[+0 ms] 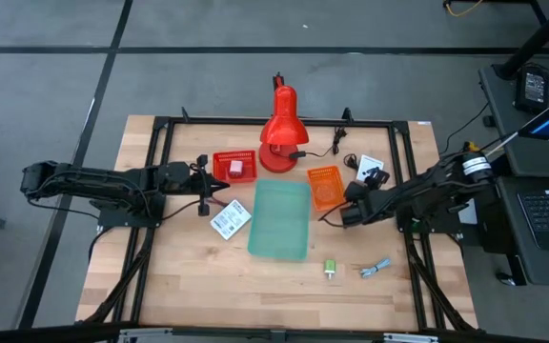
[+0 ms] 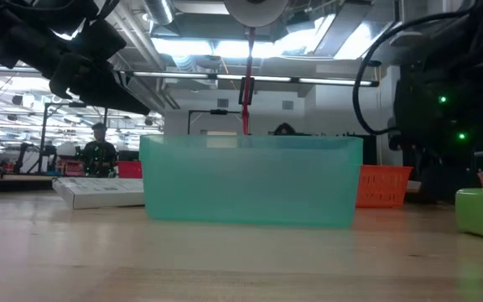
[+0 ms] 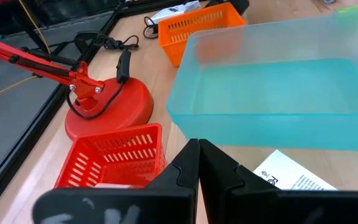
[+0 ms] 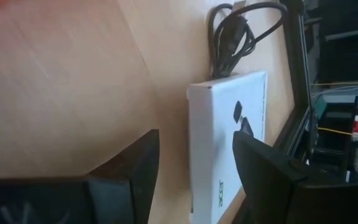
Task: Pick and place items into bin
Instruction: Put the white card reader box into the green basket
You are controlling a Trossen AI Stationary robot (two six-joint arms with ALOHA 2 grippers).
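The teal bin [image 1: 279, 219] stands mid-table, with a white printed box [image 1: 229, 221] lying flat on the wood at its left. A pink cube [image 1: 237, 167] sits in a red basket [image 1: 234, 165]. The green block [image 1: 331, 269] and the blue-white clip [image 1: 376, 270] lie near the front right. A white box [image 4: 229, 143] lies flat at the back right, with a black coiled cable [image 4: 235, 31] at its far end. My left gripper [image 3: 197, 168] hovers shut between the red basket and the printed box. My right gripper [image 4: 194, 146] is open beside the orange basket [image 1: 324, 186], facing the white box and touching nothing.
A red desk lamp [image 1: 279, 133] stands at the back centre, its cord trailing toward the table's right side. A black metal frame [image 1: 408, 152] rims the table. Bare wood lies in front of the bin and at the front left.
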